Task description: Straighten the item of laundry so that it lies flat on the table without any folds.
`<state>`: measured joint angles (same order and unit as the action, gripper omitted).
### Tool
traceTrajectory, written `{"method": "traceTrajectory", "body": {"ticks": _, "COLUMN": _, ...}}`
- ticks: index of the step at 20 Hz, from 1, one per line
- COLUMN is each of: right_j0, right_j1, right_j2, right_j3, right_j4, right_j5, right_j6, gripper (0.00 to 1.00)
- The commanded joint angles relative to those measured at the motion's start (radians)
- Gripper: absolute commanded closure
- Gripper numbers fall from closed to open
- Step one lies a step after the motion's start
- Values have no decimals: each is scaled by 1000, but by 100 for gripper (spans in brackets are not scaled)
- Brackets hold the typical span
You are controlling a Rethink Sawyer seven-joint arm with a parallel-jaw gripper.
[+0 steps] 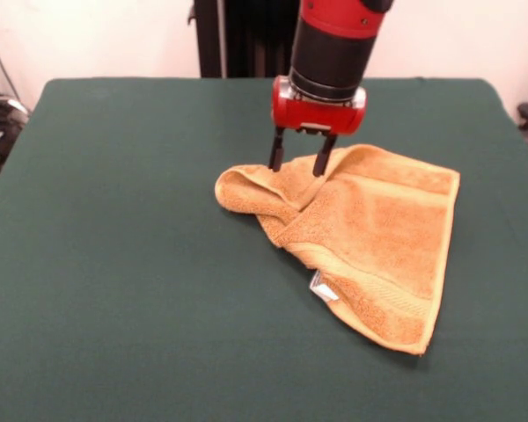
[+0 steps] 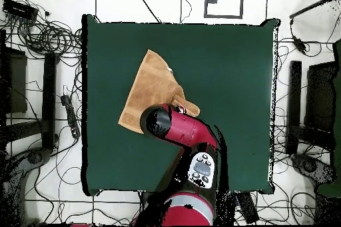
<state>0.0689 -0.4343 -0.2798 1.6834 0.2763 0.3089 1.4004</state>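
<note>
The item of laundry is an orange-yellow terry towel (image 1: 378,237) lying right of centre on the green table (image 1: 123,264). Its left part is folded over into a rolled bunch (image 1: 251,195); the right part lies flat, with a small white tag (image 1: 322,287) at the near edge. My gripper (image 1: 297,163) hangs just above the towel's far folded edge, its two dark fingers (image 1: 276,154) apart with nothing between them. From overhead the towel (image 2: 150,88) shows left of centre and the arm's wrist (image 2: 160,121) covers the gripper and the towel's lower corner.
Cables and equipment (image 2: 46,38) lie on the floor around the table. A dark stand (image 1: 238,35) rises behind the table's far edge.
</note>
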Motion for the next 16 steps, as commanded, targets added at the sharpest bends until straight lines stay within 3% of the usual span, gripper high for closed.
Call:
{"method": "traceTrajectory", "body": {"ticks": 1, "right_j0": -17, "right_j1": 74, "right_j2": 135, "right_j3": 46, "right_j4": 5, "right_j5": -56, "right_j6": 213, "gripper": 0}}
{"method": "traceTrajectory", "body": {"ticks": 16, "right_j0": -22, "right_j1": 107, "right_j2": 133, "right_j3": 13, "right_j4": 0, "right_j5": -64, "right_j6": 199, "gripper": 0}}
